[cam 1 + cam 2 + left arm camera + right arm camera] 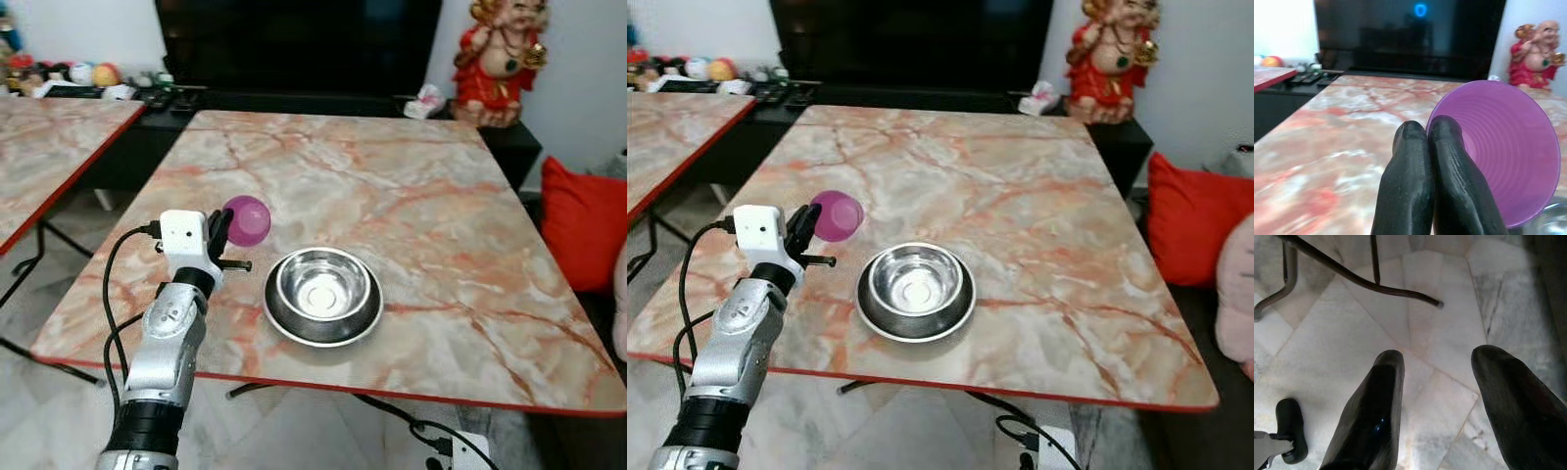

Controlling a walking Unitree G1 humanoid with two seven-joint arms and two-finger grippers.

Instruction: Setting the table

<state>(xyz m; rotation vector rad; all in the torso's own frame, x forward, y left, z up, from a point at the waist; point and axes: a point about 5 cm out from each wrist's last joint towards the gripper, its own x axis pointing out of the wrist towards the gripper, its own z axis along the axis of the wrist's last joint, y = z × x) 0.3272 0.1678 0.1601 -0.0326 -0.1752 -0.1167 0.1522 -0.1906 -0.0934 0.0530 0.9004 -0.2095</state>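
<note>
1. Marble-patterned side table (49,147) is seen at the far left, edged in red, with small toys and remote controls lined up on the dark shelf behind it.
2. Left gripper (217,233) is raised over the near-left part of the main table (411,196), its two black fingers (1415,186) pressed together on the rim of a purple cup (246,219); in the left wrist view the cup (1503,147) is shown tipped on its side, its ribbed inside facing the camera.
3. Steel bowl (323,294) is set upright on the tabletop just beside the held cup, towards the near edge, and is touched by neither gripper.
4. Dark television screen (294,44) is stood behind the table, with a red and gold figurine (498,59) placed at its right on the black cabinet.
5. Red cushion (585,225) is seen beyond the table's right edge.
6. Right gripper (1440,382) is hung low over the pale tiled floor (1415,308), its fingers spread wide apart with nothing held, near black metal table legs (1352,276).
</note>
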